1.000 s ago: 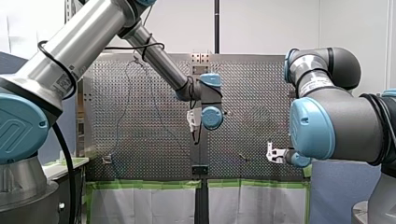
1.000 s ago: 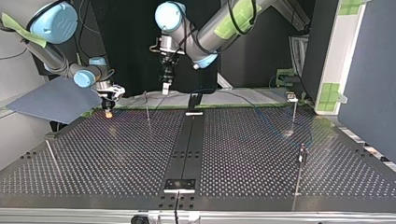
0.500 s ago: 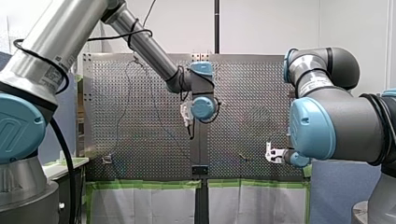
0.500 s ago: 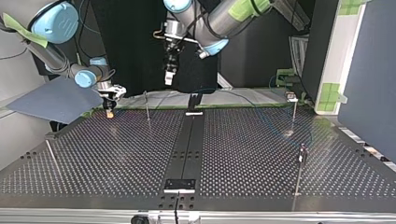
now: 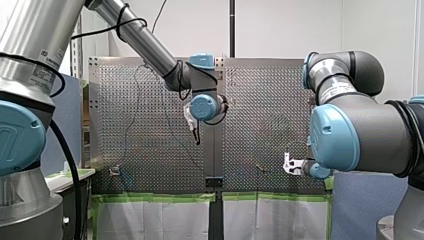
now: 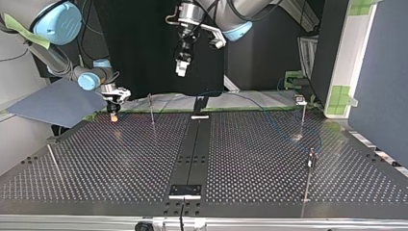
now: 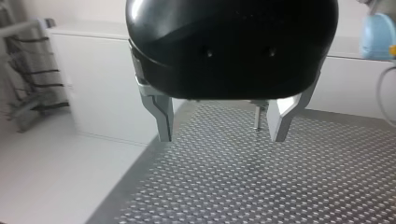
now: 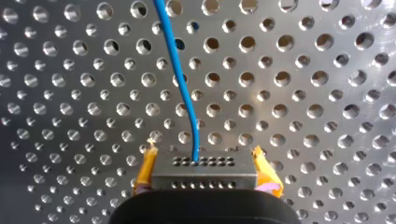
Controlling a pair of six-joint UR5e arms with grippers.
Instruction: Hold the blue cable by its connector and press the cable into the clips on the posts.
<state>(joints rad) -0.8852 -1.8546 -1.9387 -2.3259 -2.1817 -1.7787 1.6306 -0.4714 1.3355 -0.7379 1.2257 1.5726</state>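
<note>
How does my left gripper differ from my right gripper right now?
My left gripper is open and empty; my right gripper is shut on the connector of the blue cable. The left gripper has bare metal fingers; the right gripper has yellow pads. The left gripper hangs high above the table; the right gripper sits low, close to it. Both have two fingers.

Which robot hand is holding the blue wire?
My right gripper: its yellow pads clamp the grey connector that the blue cable comes out of. My left gripper hangs open and empty above the table.
</note>
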